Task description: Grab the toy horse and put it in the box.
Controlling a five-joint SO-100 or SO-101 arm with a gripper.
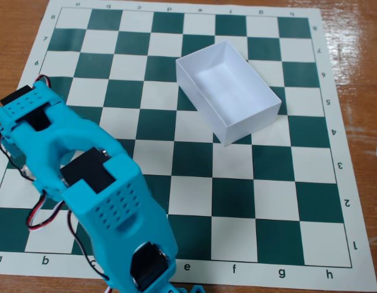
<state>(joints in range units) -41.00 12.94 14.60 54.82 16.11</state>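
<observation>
Meanwhile, the turquoise arm [85, 183] reached up and left across the chessboard mat's [194, 201] left side, its pincer cut off, grip impossible to tell. The white box [262, 119] sat askew upper right, interior apparently bare; the toy horse was hidden.

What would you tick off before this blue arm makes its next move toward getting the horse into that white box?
1. Toy horse located: not ok; it appears nowhere on the chessboard mat in the fixed view.
2. Box open and empty: ok; white inside, nothing in it.
3. Box position: ok; it sits angled on the mat's upper right squares.
4. End effector state: cannot tell; the blue arm runs off the left edge, so its fingers are out of frame.
5. Path to box: ok; the squares between arm and box are bare.
6. Horse already gripped: cannot tell.
</observation>
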